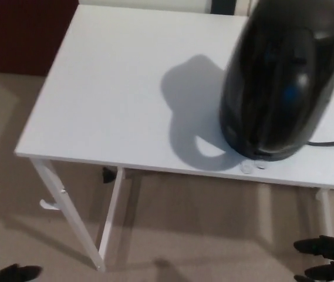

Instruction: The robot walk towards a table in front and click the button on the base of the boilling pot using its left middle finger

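**Operator:** Where did the pot sit against the hands?

**Inspector:** You had the black boiling pot on the right part of the white table, close to the near edge. Two small pale buttons showed at the near foot of the pot, on its base. Your left hand was at the bottom left corner of the head view, low over the beige carpet, well apart from the pot and nearer than the table. Your right hand was at the bottom right corner, below the near table edge, also clear of the pot.

**Operator:** What could you not settle?

**Inspector:** The frame was blurred. Only a dark sliver of your left hand showed, so I could not tell how its fingers stood. Your right hand was cut off by the frame; two dark fingers lay apart with nothing between them. The pot's top ran out of the picture. A dark cable left its right side.

**Operator:** And its orientation?

**Inspector:** The pot stood upright, long axis vertical, button side toward you. Its shadow fell to the left on the tabletop.
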